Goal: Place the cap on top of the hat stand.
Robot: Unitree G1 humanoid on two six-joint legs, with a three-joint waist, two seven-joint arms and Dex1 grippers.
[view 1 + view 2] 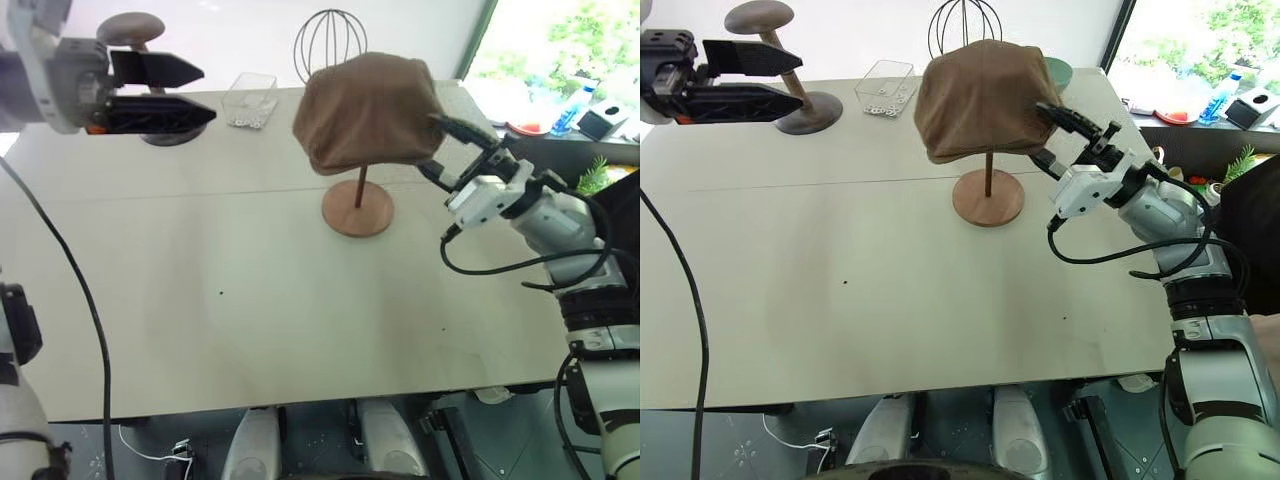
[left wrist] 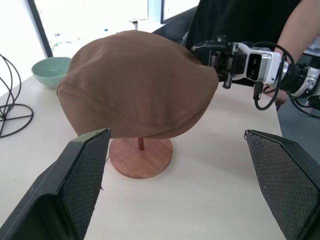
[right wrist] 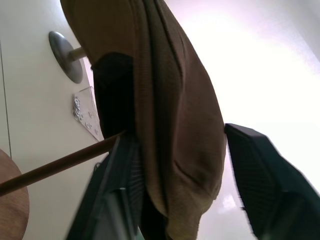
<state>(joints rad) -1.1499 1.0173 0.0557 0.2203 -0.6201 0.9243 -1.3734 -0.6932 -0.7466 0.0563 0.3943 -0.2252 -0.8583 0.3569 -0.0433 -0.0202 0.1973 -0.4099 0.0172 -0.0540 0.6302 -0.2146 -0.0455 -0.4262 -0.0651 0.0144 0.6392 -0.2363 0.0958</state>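
Note:
The brown cap (image 1: 365, 110) rests over the top of the hat stand, hiding its disc. The stand's thin pole (image 1: 360, 188) and round base (image 1: 357, 208) show below it, mid-table. My right gripper (image 1: 432, 145) is at the cap's right edge with its jaws open: one finger (image 3: 117, 190) sits under the brim against the cloth, the other (image 3: 265, 175) stands clear outside it. My left gripper (image 1: 205, 93) hovers far to the left above the table, open and holding nothing, pointing toward the cap.
A shorter dark wooden stand (image 1: 130, 30) is at the back left, a clear plastic box (image 1: 250, 98) beside it, and a black wire head frame (image 1: 330, 40) behind the cap. A green bowl (image 2: 50, 70) sits near the far edge. A person (image 2: 240, 20) stands beyond the right arm.

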